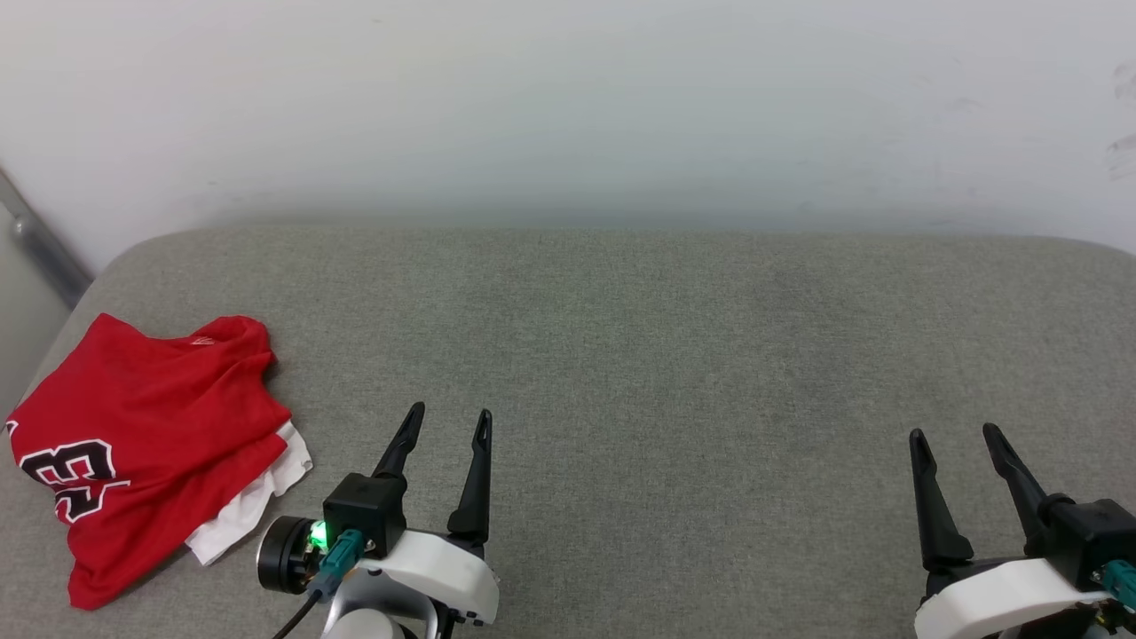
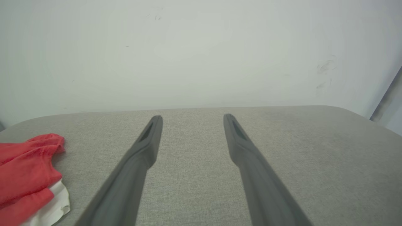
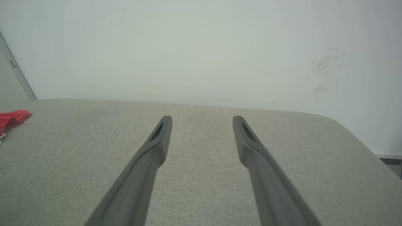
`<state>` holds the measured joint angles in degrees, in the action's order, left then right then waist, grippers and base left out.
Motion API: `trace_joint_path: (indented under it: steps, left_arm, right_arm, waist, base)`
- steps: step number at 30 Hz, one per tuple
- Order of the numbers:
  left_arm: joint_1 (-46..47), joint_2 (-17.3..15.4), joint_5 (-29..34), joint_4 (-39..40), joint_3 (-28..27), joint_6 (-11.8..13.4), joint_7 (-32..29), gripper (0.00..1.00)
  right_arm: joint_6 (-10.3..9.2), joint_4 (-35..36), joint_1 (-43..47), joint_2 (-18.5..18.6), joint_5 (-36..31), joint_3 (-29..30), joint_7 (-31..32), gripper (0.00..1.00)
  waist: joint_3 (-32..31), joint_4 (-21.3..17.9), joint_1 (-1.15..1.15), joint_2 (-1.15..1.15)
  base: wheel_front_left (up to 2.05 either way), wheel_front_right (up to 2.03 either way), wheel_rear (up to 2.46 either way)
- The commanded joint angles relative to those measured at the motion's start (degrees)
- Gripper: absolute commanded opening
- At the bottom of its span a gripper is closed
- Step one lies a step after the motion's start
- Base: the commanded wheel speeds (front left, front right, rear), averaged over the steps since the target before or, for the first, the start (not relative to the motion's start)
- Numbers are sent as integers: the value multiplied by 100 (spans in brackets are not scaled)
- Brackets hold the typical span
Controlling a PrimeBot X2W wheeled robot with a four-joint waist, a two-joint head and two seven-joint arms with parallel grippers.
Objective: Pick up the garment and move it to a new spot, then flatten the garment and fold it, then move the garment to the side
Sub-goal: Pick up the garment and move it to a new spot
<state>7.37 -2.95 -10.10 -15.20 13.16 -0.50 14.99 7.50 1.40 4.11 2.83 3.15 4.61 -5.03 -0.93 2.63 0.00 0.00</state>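
Right, the garment (image 1: 151, 444) lies in a rumpled red heap at the far left of the grey cushion (image 1: 666, 355). Its number faces up near the edge, and a white sleeve (image 1: 253, 501) pokes out on the side nearest my left gripper (image 1: 450, 415). That gripper hovers just beside the heap, fingers spread and empty. The right gripper (image 1: 954, 433) sits well apart on the other side, also spread with nothing in it.

Nothing is lifted yet, so I judge the pick-up is the step in hand. To do it well I'd swing the left arm over the heap and pinch a raised red fold. I'd avoid the loose sleeve, which would likely drag the rest along in a tangle. I'd go low enough to catch cloth without digging the tips into the padding, then carry it to the open middle, where both arms reach.
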Motion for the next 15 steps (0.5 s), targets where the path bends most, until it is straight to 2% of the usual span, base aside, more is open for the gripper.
trace_joint_path:
  steps: [1, 9, 15]
  left_arm:
    - [70, 5, -21, -15, -6, 4, 29, 100]
    - [82, 5, -39, -61, -61, 60, 29, 100]
    - [145, 7, -69, -18, -243, 97, 24, 100]
  right_arm:
    - [-2, -15, -9, 9, 27, 5, -34, 100]
    - [-2, -13, -69, 8, 38, -18, -79, 100]
    - [-2, 81, -85, 7, 130, -157, -124, 100]
  waist:
    - [-2, 2, 0, 0]
    - [4, 159, 0, 0]
    - [67, 638, 0, 0]
  base:
    - [0, 0, 0]
    - [0, 0, 0]
    - [0, 0, 0]
